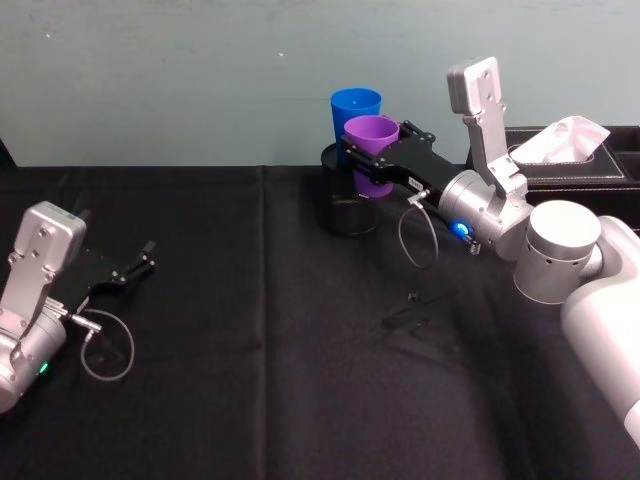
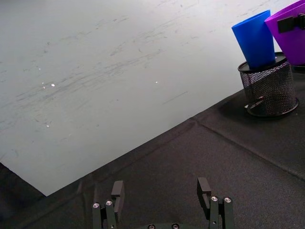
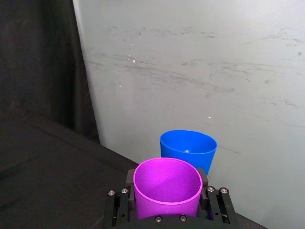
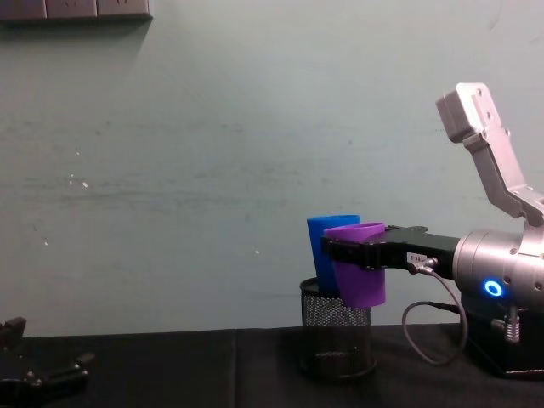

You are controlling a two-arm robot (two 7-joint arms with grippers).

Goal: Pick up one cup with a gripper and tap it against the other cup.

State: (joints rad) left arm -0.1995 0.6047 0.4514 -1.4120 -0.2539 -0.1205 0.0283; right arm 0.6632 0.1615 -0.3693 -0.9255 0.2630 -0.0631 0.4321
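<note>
Purple tapered plastic cup (image 1: 372, 138) hangs pinched in the black two-fingered right gripper (image 1: 378, 152), just on the near side of the bright blue tapered plastic cup (image 1: 355, 108), which stands in a black mesh holder (image 1: 345, 215). A gentle nudge farther, wall to wall, should tap without toppling it. At the near left, the left gripper (image 1: 140, 262) sits idle, fingers spread.

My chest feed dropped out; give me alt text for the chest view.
The right gripper holds the purple cup lifted beside the blue cup, which stands in a mesh pen holder on the black table. The left gripper rests open, low at the left edge.
</note>
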